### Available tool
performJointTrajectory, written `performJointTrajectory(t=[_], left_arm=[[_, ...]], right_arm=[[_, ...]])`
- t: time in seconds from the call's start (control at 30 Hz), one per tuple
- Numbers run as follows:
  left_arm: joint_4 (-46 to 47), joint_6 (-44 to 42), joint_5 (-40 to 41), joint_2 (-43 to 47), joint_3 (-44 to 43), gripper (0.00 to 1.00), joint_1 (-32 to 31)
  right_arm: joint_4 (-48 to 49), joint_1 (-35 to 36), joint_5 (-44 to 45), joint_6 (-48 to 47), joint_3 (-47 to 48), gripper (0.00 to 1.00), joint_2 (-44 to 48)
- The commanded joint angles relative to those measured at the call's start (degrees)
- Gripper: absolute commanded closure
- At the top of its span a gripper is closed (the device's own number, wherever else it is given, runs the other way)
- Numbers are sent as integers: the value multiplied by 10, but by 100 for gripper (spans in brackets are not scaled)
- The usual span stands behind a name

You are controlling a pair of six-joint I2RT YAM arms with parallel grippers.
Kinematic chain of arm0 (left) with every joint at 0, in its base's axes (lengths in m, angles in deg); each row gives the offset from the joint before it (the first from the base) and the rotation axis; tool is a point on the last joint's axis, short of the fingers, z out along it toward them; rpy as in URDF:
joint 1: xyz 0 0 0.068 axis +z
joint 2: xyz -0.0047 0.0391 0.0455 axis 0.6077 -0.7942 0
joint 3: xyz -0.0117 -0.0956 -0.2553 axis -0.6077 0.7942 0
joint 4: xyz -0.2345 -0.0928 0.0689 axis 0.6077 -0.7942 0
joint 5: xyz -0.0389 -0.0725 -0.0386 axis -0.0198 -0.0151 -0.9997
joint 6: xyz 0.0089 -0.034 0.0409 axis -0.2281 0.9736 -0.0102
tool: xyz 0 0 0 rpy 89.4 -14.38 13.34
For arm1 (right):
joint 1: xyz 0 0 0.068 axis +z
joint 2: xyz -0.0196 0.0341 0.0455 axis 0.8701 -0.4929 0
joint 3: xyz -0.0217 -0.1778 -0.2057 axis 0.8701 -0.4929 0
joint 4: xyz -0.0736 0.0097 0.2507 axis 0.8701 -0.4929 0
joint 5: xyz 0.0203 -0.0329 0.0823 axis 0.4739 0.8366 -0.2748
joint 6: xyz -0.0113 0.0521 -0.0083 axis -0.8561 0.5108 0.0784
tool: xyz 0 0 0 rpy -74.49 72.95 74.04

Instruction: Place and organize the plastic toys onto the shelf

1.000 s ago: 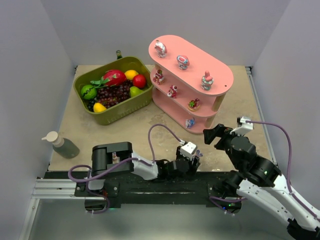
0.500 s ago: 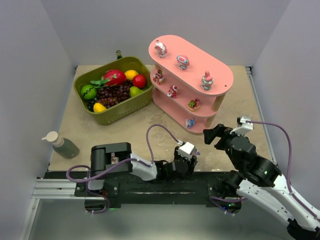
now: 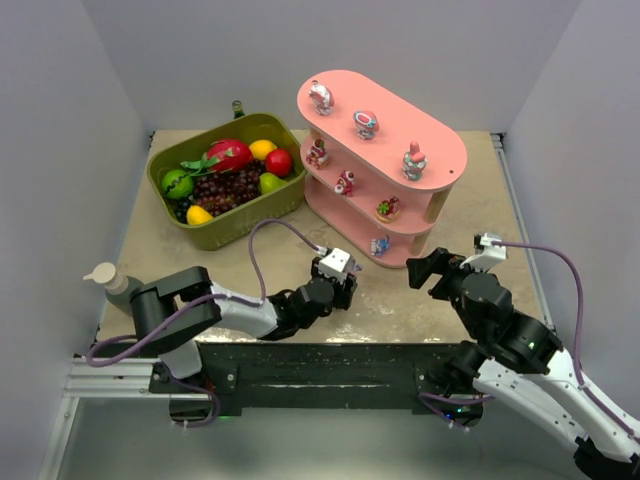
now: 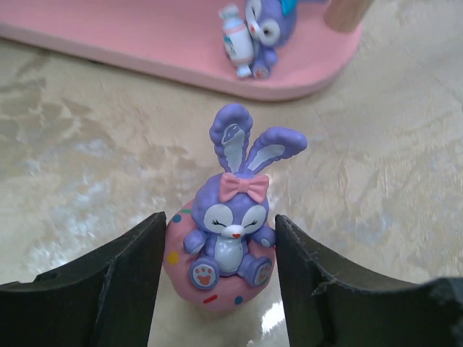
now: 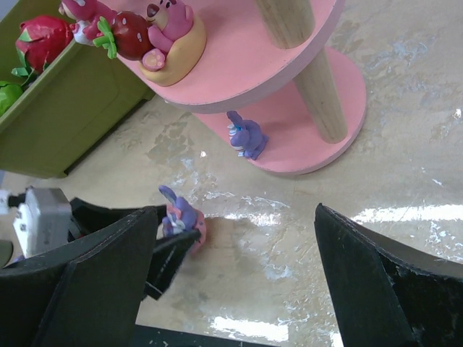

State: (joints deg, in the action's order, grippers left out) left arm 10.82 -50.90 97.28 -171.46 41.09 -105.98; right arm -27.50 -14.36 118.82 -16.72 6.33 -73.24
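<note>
Hidden: the bunny toy (image 4: 230, 217) cannot be made out from above, where the left pincer (image 4: 220, 242) covers it. Whether its pink base rests on the table (image 3: 200, 260) or hangs just over it I cannot tell.
Cut off: a purple figure (image 4: 255, 29) on the bottom board of the shelf (image 4: 145, 40) loses the top of its head at the top edge of the left wrist view. A dark bottle top (image 3: 238, 107) peeks from behind the basket (image 3: 250, 225), the rest concealed. The left arm covers part of the pump bottle (image 3: 128, 290).
Hard to make out: the toys (image 3: 365, 123) on the shelf are too small from above to tell their shapes.
Left pincer: about half closed, both fingers (image 4: 123, 282) pressed against the bunny toy's sides, just before the shelf's bottom board.
Right pincer (image 3: 425, 272): spread wide, holding nothing, over the table near the shelf's right end.
Shelf: three toys on the top board, three on the middle, one on the bottom.
Basket: olive green, holding dark grapes (image 3: 222, 188) and red, yellow and green fruits.
</note>
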Motion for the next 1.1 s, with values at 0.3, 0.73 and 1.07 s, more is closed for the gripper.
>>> performJointTrajectory(t=[0.3, 0.73, 1.07], left_arm=[[152, -139, -216, -22, -50, 100, 156], [244, -137, -366, -110, -88, 100, 253], [249, -106, -420, -148, -130, 99, 285]], right_arm=[[16, -1, 7, -2, 9, 8, 32], [31, -1, -1, -16, 5, 8, 39], [32, -1, 3, -19, 6, 8, 31]])
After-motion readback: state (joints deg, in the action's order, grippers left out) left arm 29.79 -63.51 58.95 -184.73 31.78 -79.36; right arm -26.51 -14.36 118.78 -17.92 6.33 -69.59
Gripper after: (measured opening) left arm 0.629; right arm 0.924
